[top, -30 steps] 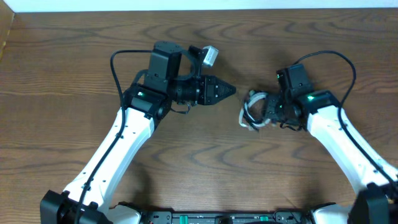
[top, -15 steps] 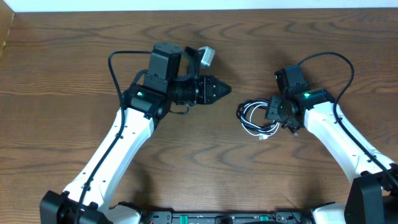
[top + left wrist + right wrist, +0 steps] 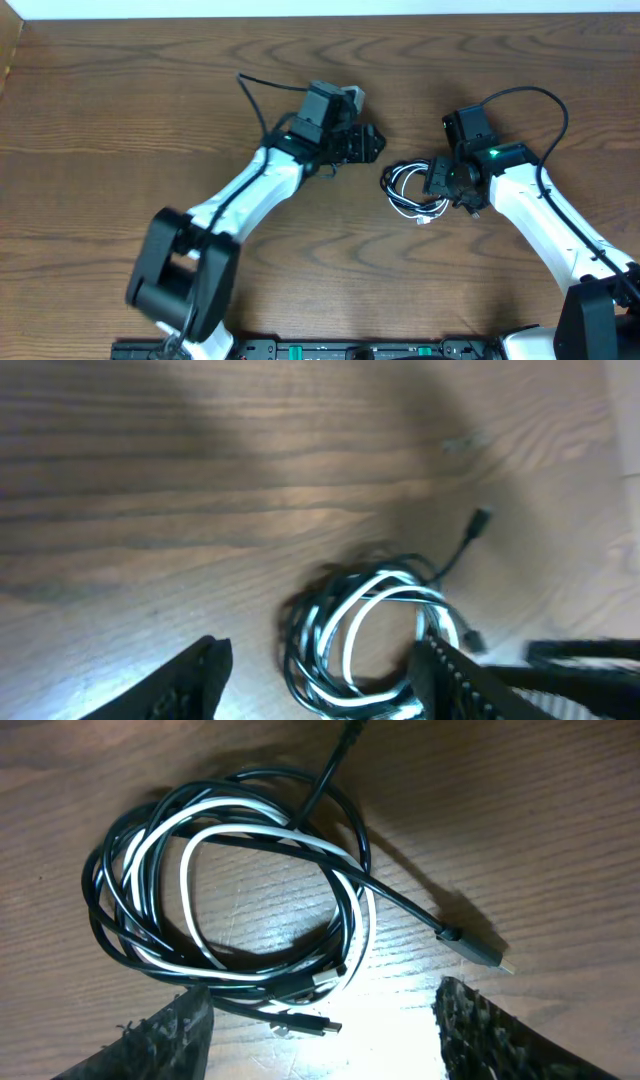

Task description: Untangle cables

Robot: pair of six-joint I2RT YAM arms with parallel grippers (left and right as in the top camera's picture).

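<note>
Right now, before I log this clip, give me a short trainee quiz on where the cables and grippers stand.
1. True or false: the white cable and the black cable lie fully separated.
2. Where is the coil? A. clamped in a gripper. B. flat on the table between the two grippers. C. hanging over the table edge.
3. In the overhead view, which gripper is nearer the coil?
Key: 1 false, the two are looped together in one coil. 2 B. 3 the right gripper; the left gripper is farther off. Both are open and hold nothing.
</note>
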